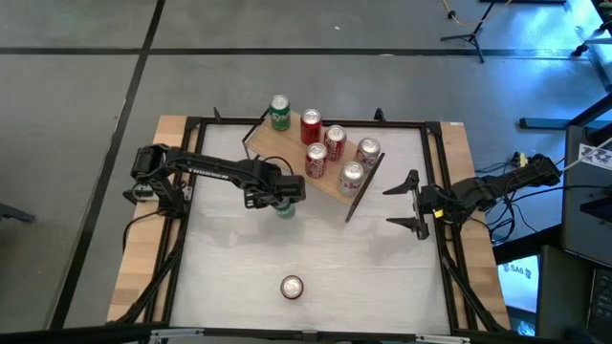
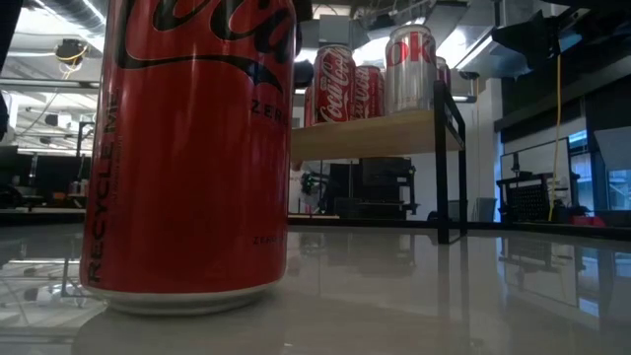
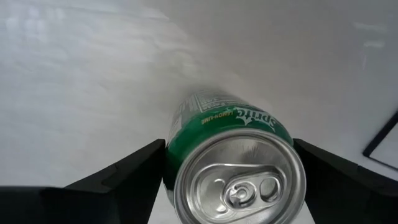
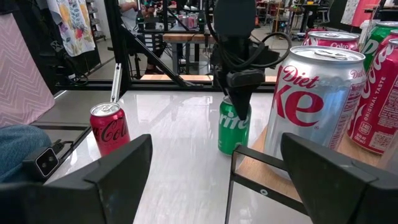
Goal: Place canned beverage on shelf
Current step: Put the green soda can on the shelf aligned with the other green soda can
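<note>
A green Sprite can (image 1: 285,209) stands upright on the white desk (image 1: 316,248), just beside the light-wood shelf (image 1: 316,158), which carries six upright cans. A red Coke can (image 1: 292,287) stands apart, near the desk's front edge.

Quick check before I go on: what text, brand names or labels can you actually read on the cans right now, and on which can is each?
"Sprite" and "LEMON-LIME": green aluminium can between the left gripper's jaws.
"ZERO" and "RECYCLE ME": tall red can nearest the low camera.
"Coca-Cola": red can on the light-wood shelf.
"Diet" plus part of "Coke": silver can on the shelf.
Fine print on all cans: too small to read.
</note>
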Motion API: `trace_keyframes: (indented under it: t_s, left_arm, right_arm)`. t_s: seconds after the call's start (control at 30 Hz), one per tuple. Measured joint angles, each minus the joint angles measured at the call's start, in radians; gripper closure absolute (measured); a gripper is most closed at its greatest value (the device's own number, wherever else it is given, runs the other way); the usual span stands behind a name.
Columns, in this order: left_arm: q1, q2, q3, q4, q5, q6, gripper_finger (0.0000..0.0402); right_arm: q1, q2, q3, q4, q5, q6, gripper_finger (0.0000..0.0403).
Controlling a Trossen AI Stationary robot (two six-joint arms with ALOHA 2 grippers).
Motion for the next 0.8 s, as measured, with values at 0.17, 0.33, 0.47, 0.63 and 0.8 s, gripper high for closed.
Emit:
trace_keyframes:
  t_s: [0.17,0.33,0.47,0.63,0.8]
  left_arm:
    - [0.000,0.000,0.000,0.006,0.014,0.023,0.0084]
    - [0.000,-0.002,0.002,0.010,0.038,0.018,0.0055]
    - [0.000,-0.002,0.002,0.003,0.046,0.017,0.0027]
    - [0.000,-0.002,0.002,0.003,0.045,0.030,0.0015]
    - [-0.014,-0.002,0.002,0.004,0.053,0.196,0.0014]
  right_arm:
    - [0.000,0.000,0.000,0.000,0.000,0.000,0.0054]
    - [0.000,0.000,0.000,0.000,0.000,0.000,0.0054]
    - [0.000,0.000,0.000,0.000,0.000,0.000,0.0054]
    - [0.000,0.000,0.000,-0.001,0.000,0.000,0.0054]
    - [0.000,0.000,0.000,-0.019,0.000,0.000,0.0054]
